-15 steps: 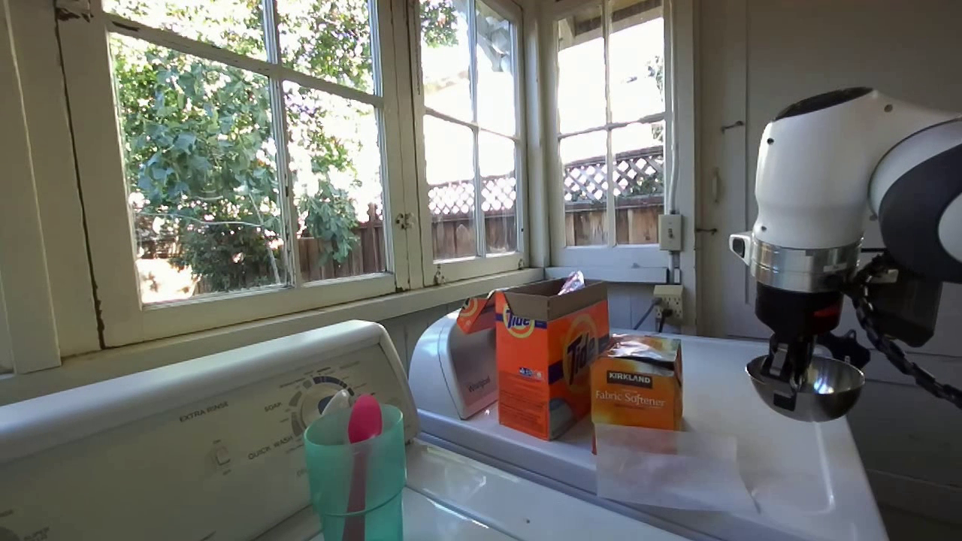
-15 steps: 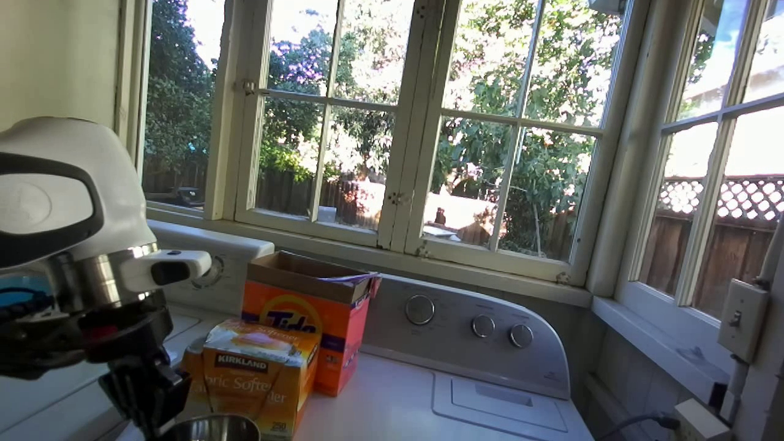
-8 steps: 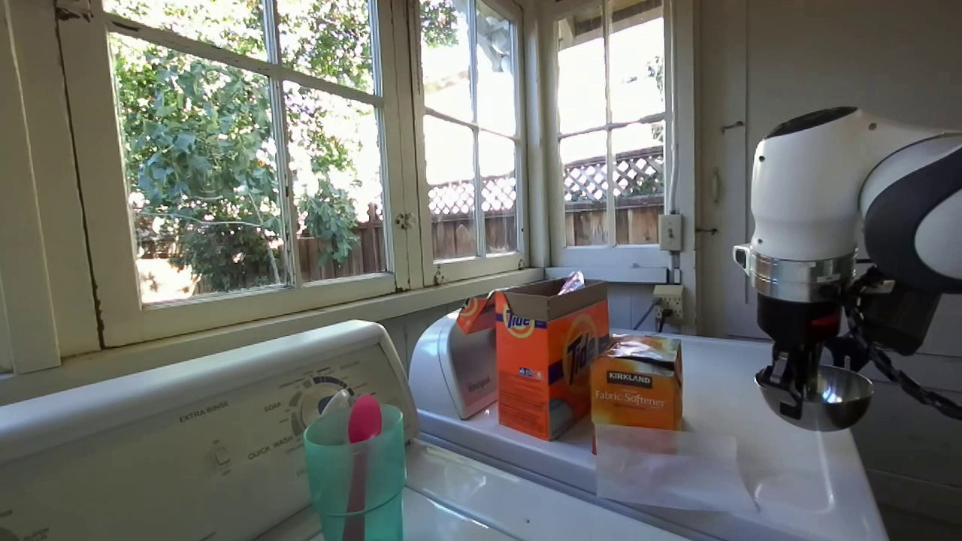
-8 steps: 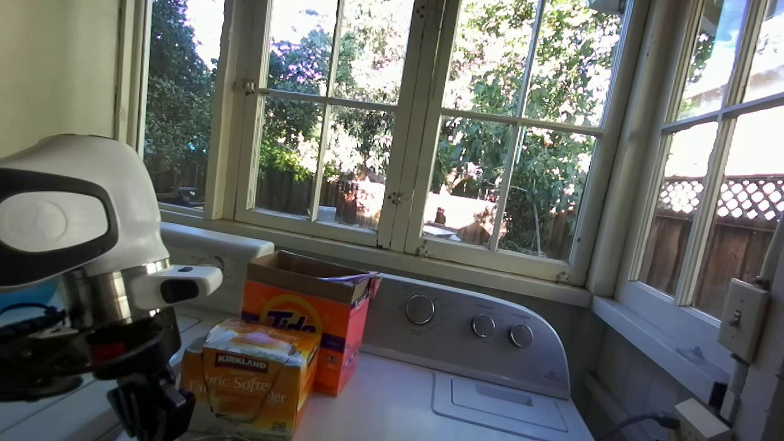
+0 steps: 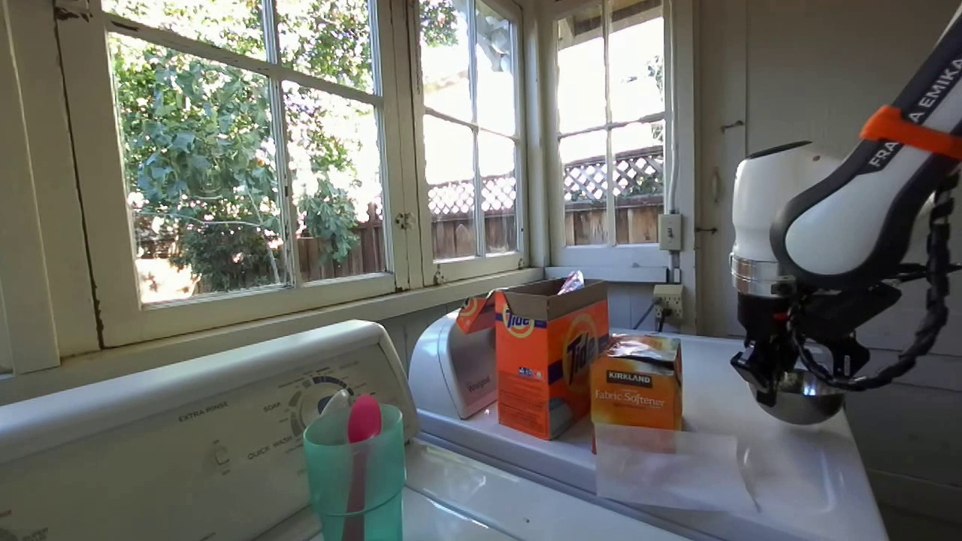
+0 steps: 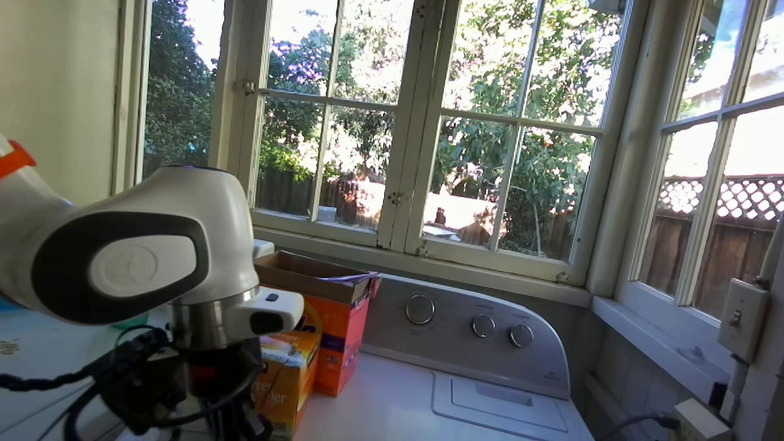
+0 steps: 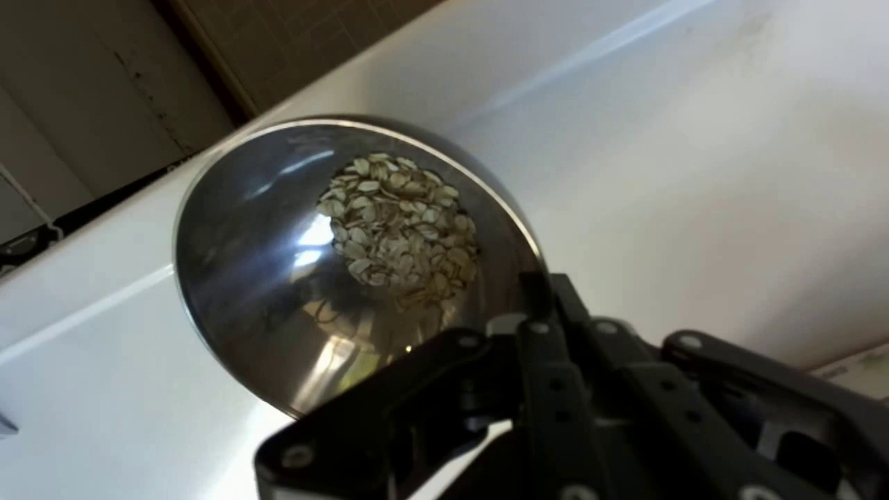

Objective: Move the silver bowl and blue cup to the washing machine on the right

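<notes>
Gripping the silver bowl (image 7: 323,278) by the rim, the pincer (image 7: 552,295) has it out past the Kirkland box (image 5: 637,387), at the washing machine (image 5: 710,391) that box stands on. What the next bit turns on, imo, is where the bowl lies from the pincer: it's all off to one side, the side away from the Kirkland box. So even with the pincer nicely over the white top, the bowl itself is further out, and the wrist view has it right by the machine's outer edge, with tiled floor (image 7: 298,35) showing beyond. It's round, so no long axis to fuss over, and there's only one arm, so no picking who's nearer.

Pincer-wise: the jaws are squeezed together with just the thin metal wall between them, looks like one inside the bowl and one outside. Can't tell if the base is touching the machine or just above it; a cable (image 5: 937,278) crosses in front in an exterior view. There's also a pile of what look like oats (image 7: 406,226) in there, so I'd guess a tilt or a hard drop means cleanup.

My read is we're at the set-down for the bowl, and I'd bring it in toward the Kirkland box before letting go. The blue cup (image 5: 379,473) isn't across yet: it's on the opposite side of the Kirkland box from the bowl, on the other machine (image 5: 466,496), with a pink spoon (image 5: 364,421) sticking out.
</notes>
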### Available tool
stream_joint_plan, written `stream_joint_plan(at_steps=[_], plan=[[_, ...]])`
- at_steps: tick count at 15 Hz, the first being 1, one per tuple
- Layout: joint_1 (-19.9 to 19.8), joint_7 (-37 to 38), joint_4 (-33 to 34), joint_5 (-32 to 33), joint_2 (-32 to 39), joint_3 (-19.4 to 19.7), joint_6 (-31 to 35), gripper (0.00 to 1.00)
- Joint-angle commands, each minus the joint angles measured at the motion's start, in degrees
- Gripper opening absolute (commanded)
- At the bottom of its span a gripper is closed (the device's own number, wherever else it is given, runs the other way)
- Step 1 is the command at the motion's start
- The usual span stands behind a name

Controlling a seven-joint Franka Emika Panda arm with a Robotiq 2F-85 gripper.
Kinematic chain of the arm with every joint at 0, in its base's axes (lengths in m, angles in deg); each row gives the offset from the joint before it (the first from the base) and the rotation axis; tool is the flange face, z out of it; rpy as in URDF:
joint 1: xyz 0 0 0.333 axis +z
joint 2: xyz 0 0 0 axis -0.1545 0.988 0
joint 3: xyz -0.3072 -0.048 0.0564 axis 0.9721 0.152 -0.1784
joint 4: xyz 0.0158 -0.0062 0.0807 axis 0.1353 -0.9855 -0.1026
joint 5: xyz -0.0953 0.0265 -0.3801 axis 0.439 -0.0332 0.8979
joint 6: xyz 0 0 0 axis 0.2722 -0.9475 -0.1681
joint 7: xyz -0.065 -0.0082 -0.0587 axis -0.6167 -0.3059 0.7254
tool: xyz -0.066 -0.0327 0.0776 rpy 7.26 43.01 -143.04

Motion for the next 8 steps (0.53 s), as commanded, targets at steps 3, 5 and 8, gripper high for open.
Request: stream_joint_plan(at_steps=[3,5,8], plan=[[1.4,0.8,14.0,0.0,8.9,2.7,-1.0,0.01],[2.0,1.8,18.7,0.8,12.3,4.1,-2.0,0.01],[2.0,0.7,25.2,0.3,17.5,4.9,-3.4,0.01]])
